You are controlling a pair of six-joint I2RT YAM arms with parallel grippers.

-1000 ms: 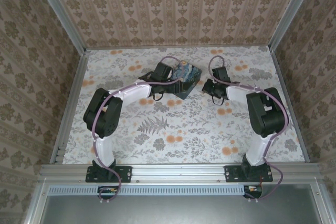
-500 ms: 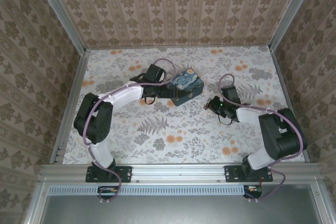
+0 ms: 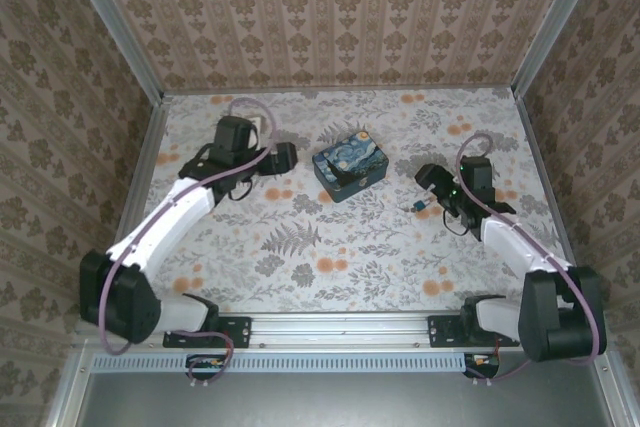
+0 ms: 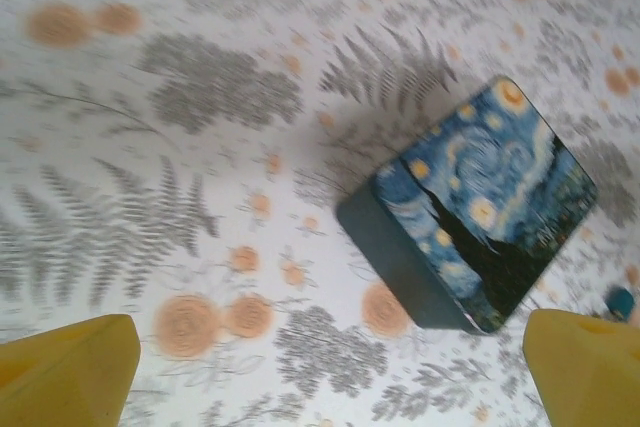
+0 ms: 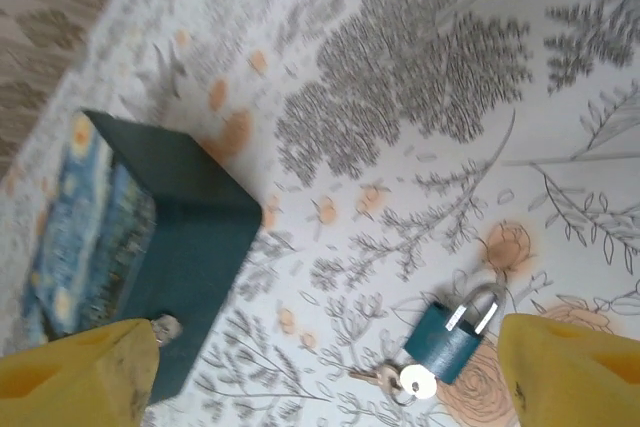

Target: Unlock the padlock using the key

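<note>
Two robot arms reach over a floral-patterned surface (image 3: 300, 277). The right end effector (image 5: 320, 377) is spread wide, its two yellow fingers (image 5: 570, 372) at opposite edges of its wrist view, and it grips nothing.

The padlock (image 5: 447, 340), small and teal-blue, lies flat on the surface just ahead of this end effector. It sits between the fingers, nearer the one at the right of the view. Its thin metal shackle points away from the end effector; whether it is latched cannot be told. The key (image 5: 400, 380) touches the padlock's near corner, on the side toward the other finger.

A rectangular tin (image 5: 150, 237) with a blue-and-yellow starry-night print sits farther ahead, toward the finger at the left of the view and well apart from the padlock.

The left end effector (image 4: 325, 377) is spread wide too and holds nothing. The tin lies ahead of it, nearer the finger at the right of its wrist view.

From above, the tin sits between the two end effectors, and the padlock lies just beside the right one.
</note>
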